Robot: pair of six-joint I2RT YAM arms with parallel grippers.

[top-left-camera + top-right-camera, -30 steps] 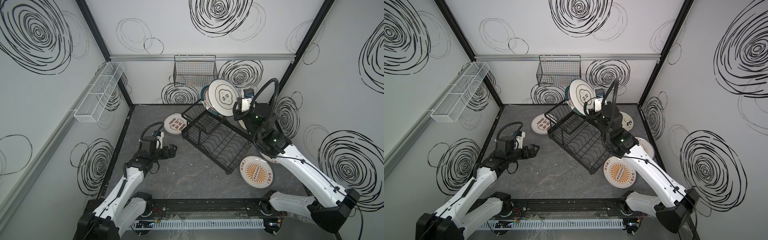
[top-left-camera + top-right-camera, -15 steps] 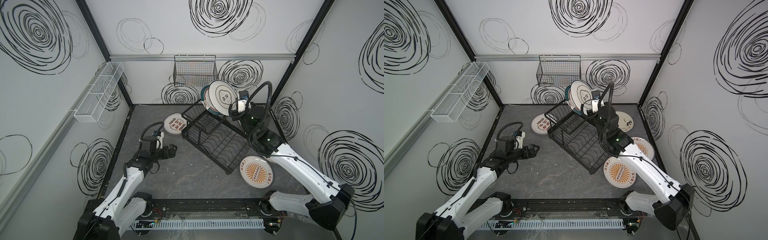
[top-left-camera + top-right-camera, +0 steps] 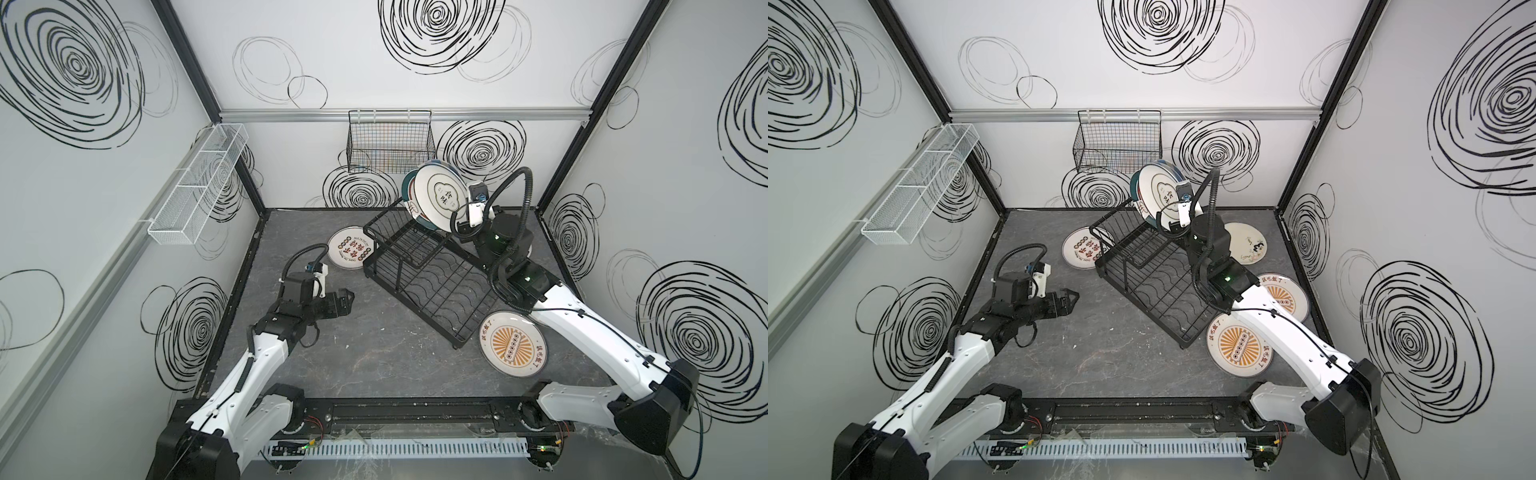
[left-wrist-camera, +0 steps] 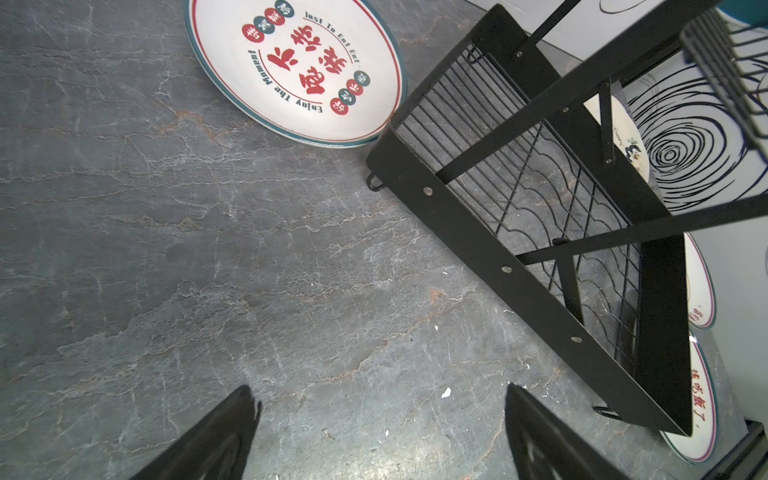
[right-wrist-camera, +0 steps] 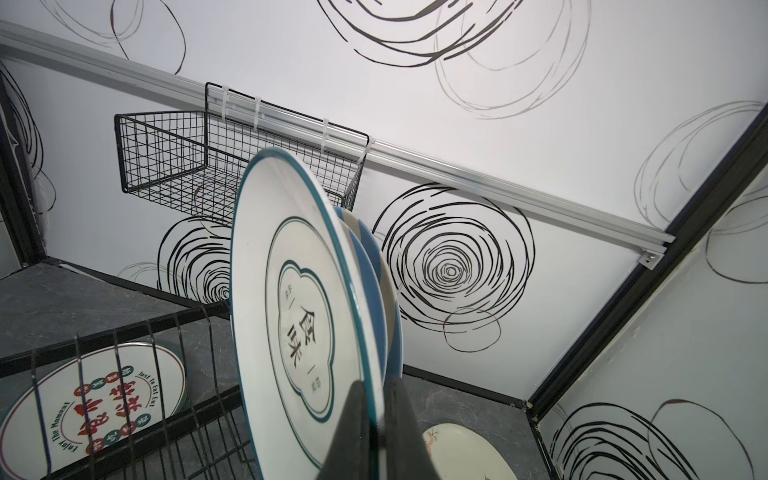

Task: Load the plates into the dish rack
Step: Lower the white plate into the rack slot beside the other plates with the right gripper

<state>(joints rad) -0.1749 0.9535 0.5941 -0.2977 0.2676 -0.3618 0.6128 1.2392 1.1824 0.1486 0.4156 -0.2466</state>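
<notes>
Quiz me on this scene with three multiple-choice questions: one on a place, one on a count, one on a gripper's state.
1. The red-lettered plate lies: A) on the table beside the dish rack; B) on the rack's upper shelf; C) on a sunburst plate.
2. Orange sunburst plates on the table: A) one; B) two; C) four.
3. The right gripper is: A) open; B) shut on the cloud-emblem plate; C) shut on a rack wire.
Answers: 1A, it rests by the rack's corner; 2B, a top view shows two; 3B, its fingers pinch the rim.
</notes>
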